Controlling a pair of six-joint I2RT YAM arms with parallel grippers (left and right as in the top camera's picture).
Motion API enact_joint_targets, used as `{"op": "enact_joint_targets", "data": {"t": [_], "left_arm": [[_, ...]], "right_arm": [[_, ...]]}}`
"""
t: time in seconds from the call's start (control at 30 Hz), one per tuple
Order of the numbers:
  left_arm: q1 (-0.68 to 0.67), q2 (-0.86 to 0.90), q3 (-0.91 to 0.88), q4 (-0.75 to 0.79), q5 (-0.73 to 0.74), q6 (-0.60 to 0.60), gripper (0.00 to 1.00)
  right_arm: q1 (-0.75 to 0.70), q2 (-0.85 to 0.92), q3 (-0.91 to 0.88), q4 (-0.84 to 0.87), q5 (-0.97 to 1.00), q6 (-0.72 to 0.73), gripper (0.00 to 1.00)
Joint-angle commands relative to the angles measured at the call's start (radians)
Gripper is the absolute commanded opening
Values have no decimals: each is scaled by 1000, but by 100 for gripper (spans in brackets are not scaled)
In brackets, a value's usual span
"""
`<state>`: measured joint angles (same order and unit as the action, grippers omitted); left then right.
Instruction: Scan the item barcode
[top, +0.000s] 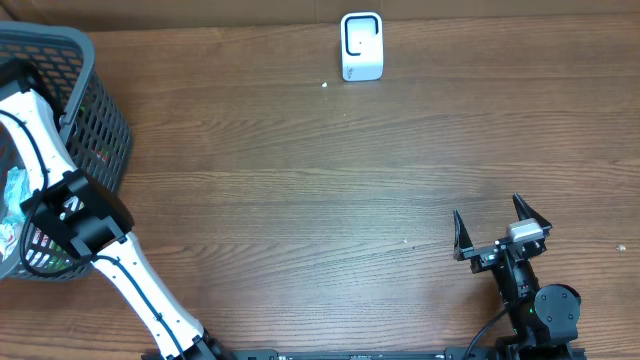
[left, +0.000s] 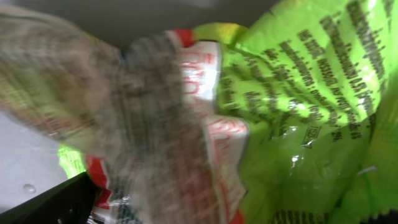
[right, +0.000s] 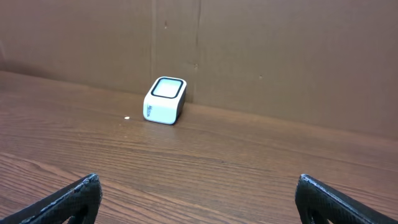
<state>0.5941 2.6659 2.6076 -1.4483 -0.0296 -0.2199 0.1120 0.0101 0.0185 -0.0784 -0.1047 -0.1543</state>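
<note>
Plainly, right pincer (top: 486, 207) gapes; left arm (top: 75, 215) enters basket (top: 105, 120) (snack packets (left: 298, 93), perhaps).

White left arm (top: 140, 285), black joints (top: 75, 215); black right claw (top: 487, 208)

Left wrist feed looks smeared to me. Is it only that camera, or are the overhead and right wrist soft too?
Only that camera. Left wrist: the crumpled wrapper close to the lens is smeared, the green packet beside it is sharper, with small glare spots. Overhead: crisp, evenly lit, the white scanner clear. Right wrist: sharp too, no glare.
</note>
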Motion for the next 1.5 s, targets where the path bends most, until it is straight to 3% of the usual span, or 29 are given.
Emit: {"op": "enact_joint_targets", "data": {"t": [0.0,0.03,0.07,0.1,0.13,0.37,0.9,1.13,1.3,1.47], "left_arm": [[1,177,-20,-15,104,68,96],[-2,193,-20,-22,106,68,91],[-4,205,-20,-29,106,68,79],[-6,224,-20,-39,107,67,25],[-6,226,-20,-43,109,66,4],[5,140,48,-76,152,58,4],[19,-549,113,-95,38,-5,4],[-10,-734,113,-113,117,-5,4],[-172,-774,110,-198,161,48,4],[-476,-753,1,-223,119,142,4]], "right_arm": [[-3,-7,-11,5,-1,0,100],[-3,-7,-11,5,-1,0,100],[-3,-7,-11,5,-1,0,100],[-3,-7,-11,5,-1,0,100],[-3,-7,-11,5,-1,0,100],[-3,-7,-11,5,-1,0,100],[-3,-7,-11,5,-1,0,100],[-3,-7,-11,5,-1,0,100],[-3,-7,-11,5,-1,0,100],[-3,-7,-11,5,-1,0,100]]}}
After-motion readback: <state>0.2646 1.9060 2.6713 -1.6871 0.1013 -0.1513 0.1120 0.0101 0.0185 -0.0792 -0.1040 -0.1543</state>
